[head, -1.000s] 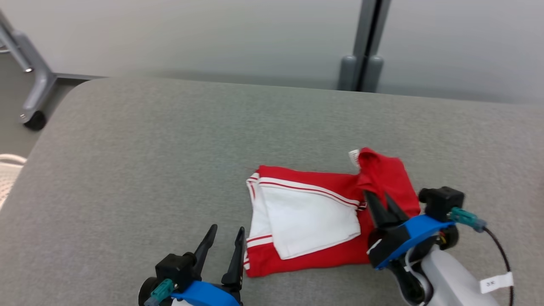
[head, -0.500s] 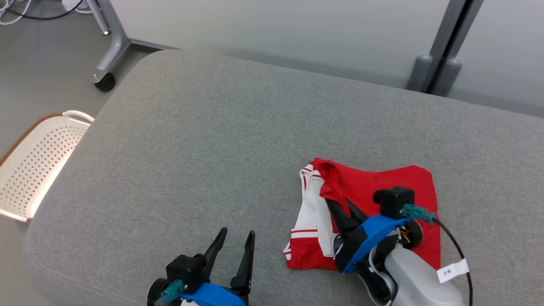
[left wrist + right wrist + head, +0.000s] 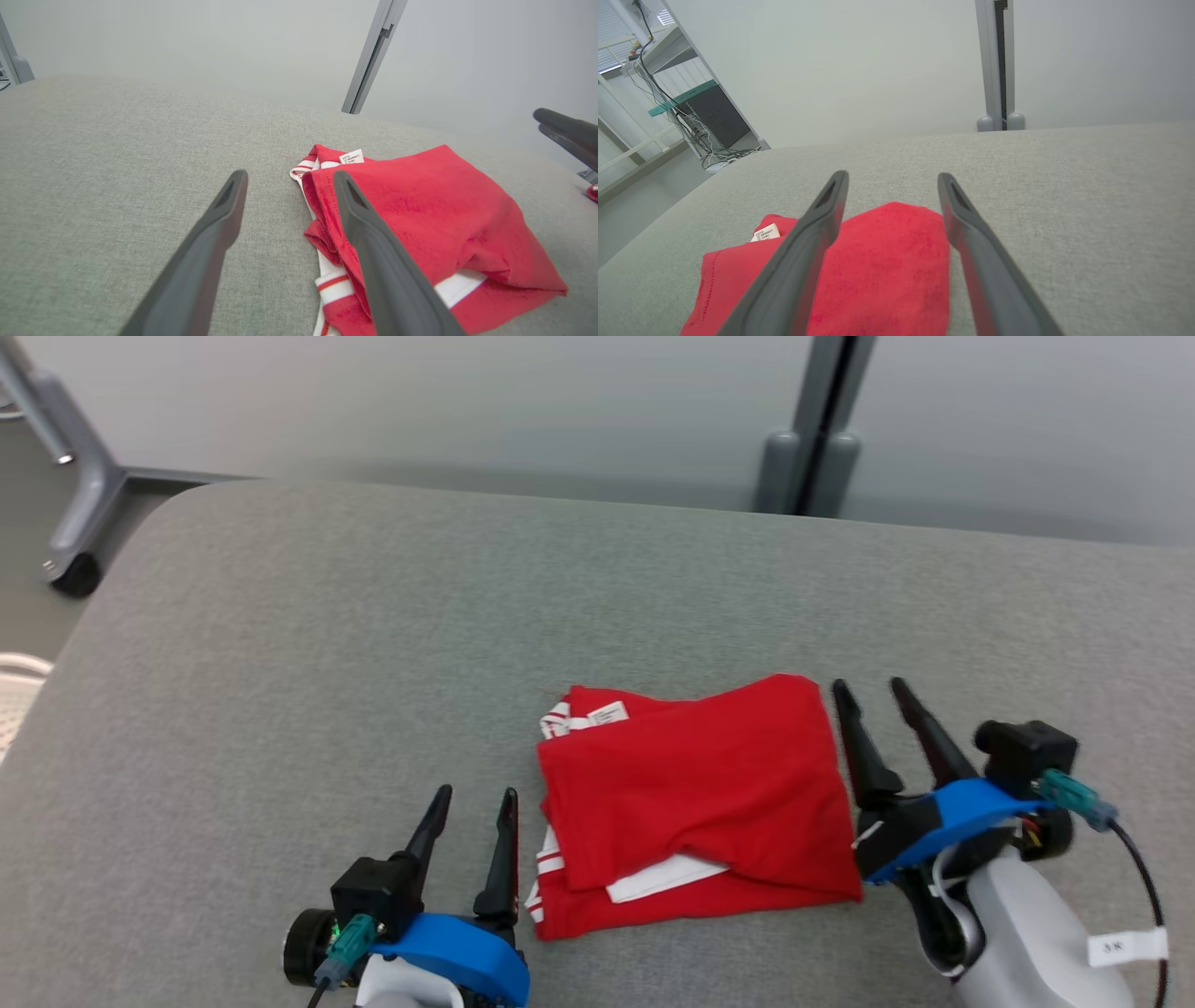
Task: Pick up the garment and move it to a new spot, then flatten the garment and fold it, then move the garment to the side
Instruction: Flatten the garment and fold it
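Folded red-and-white fabric garment [image 3: 691,784] lies crosswise between left end effector [image 3: 476,792] and right end effector [image 3: 869,683], both spread, empty.

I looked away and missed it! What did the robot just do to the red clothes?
The right gripper had pinched the right flap of the garment, swung it leftward over the white part, then let go and pulled back. It now sits open beside the right edge. The left gripper stayed open on the left, and the garment kept its place on the grey cushion.
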Available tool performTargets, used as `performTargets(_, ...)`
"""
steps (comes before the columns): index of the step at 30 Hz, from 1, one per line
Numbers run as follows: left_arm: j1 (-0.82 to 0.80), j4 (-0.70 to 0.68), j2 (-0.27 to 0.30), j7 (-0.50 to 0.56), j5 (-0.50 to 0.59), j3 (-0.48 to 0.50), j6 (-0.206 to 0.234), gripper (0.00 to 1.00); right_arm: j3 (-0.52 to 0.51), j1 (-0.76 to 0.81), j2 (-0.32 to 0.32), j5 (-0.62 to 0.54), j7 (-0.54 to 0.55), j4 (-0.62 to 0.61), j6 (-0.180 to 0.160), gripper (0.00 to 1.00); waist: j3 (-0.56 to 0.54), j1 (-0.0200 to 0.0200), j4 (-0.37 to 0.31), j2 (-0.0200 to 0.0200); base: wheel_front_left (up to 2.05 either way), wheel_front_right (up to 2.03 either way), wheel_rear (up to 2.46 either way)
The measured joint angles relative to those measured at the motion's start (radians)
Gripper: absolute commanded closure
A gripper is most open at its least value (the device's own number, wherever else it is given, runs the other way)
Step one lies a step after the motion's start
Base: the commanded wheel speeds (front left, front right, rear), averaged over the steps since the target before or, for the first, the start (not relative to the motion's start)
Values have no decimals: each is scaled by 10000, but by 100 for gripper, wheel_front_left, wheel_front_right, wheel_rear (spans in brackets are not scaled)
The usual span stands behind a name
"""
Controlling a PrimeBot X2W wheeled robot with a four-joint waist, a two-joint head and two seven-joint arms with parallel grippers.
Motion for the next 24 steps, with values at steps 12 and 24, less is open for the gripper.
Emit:
performTargets(12,249,-313,0,0,970,867,934,0,-2700,1455,495,-2443,-2,-548,0,0,-270,0,-1275,-1,0,0,0)
performTargets(24,989,-299,-4,0,1239,1383,965,0,-2456,2274,637,-2343,-2,-437,0,0,-818,-1,-1833,-3,0,0,0)
